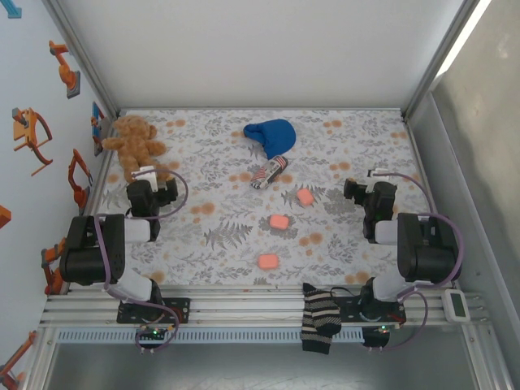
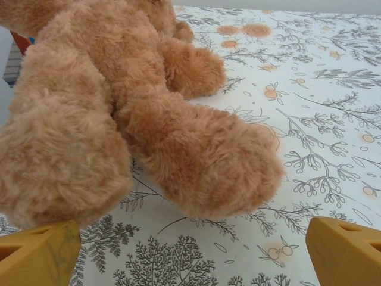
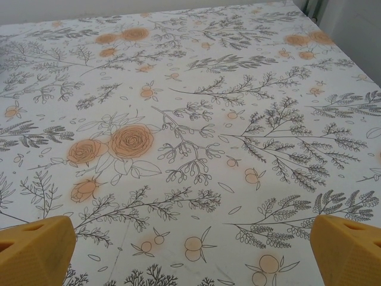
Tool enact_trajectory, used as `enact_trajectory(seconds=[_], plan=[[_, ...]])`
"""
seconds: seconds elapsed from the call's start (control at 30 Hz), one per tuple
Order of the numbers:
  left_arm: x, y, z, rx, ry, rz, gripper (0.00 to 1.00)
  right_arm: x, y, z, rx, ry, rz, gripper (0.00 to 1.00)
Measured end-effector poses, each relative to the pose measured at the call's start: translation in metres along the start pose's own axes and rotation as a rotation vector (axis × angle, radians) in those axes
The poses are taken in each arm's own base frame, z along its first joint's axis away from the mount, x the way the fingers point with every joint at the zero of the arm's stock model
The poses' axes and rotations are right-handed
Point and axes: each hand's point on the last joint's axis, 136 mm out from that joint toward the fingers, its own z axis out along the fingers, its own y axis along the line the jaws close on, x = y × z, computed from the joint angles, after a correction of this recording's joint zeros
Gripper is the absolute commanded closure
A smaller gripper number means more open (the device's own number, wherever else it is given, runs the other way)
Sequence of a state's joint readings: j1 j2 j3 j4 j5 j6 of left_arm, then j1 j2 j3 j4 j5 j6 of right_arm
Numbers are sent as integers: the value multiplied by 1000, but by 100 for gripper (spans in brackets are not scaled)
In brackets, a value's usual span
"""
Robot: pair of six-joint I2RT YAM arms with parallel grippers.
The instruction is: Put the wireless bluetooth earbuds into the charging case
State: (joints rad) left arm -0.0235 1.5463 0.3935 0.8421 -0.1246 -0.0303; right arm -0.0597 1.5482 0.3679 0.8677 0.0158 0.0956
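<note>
Three pink charging cases (image 1: pixel 279 222) lie apart from one another mid-table (image 1: pixel 219 162), between the two arms. The jaws of the left arm (image 1: pixel 93 248) stand wide open just before a teddy bear (image 2: pixel 119 119); those of the right arm (image 1: pixel 422 244) stand open above floral print.

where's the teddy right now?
Top view: teddy is in the table's far-left corner, just beyond the left gripper. Left wrist view has its legs right ahead of the open fingers.
</note>
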Motion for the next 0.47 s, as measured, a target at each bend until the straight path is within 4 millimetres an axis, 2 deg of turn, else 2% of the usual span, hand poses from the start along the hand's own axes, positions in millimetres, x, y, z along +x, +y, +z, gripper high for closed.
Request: enact_trajectory(seconds=[0.47], plan=[[1,-3,0,12,3,0,4,1,1,0,-1,3,-2,0]])
